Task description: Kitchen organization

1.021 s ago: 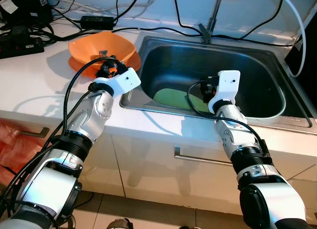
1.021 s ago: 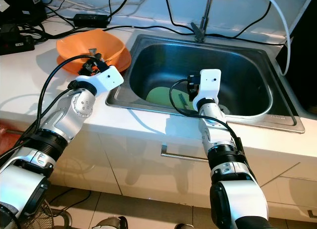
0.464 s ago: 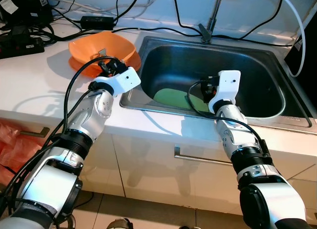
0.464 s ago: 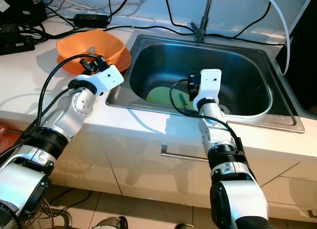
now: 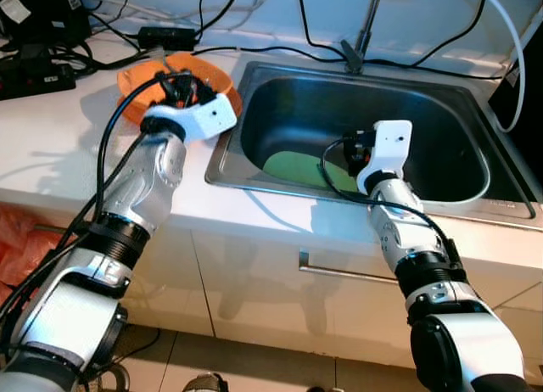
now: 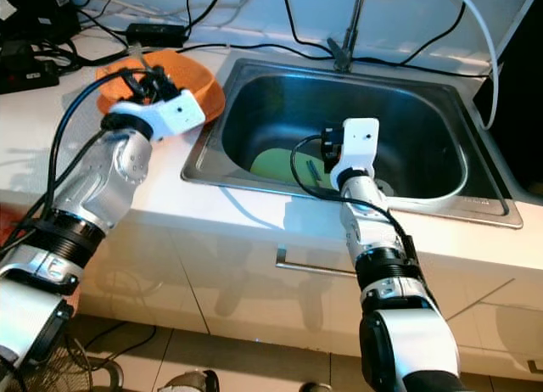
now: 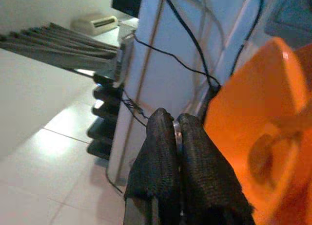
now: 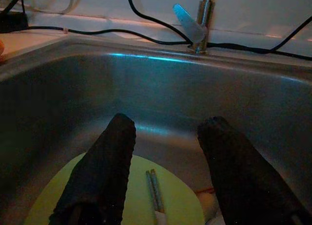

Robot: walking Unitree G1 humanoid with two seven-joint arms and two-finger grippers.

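Right wrist view: right gripper [image 8: 165,171] spread above a green plate [image 8: 136,200] in the sink [image 8: 195,93]; its lower edge is cut off. Left gripper [image 7: 174,137] pressed together over the orange bowl [image 5: 140,78], contents indistinct.

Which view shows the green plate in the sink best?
The right wrist view: the plate lies close between the open right hand's fingers, with chopsticks on it. Both eye views show a green part of it in the sink, partly behind the right arm.
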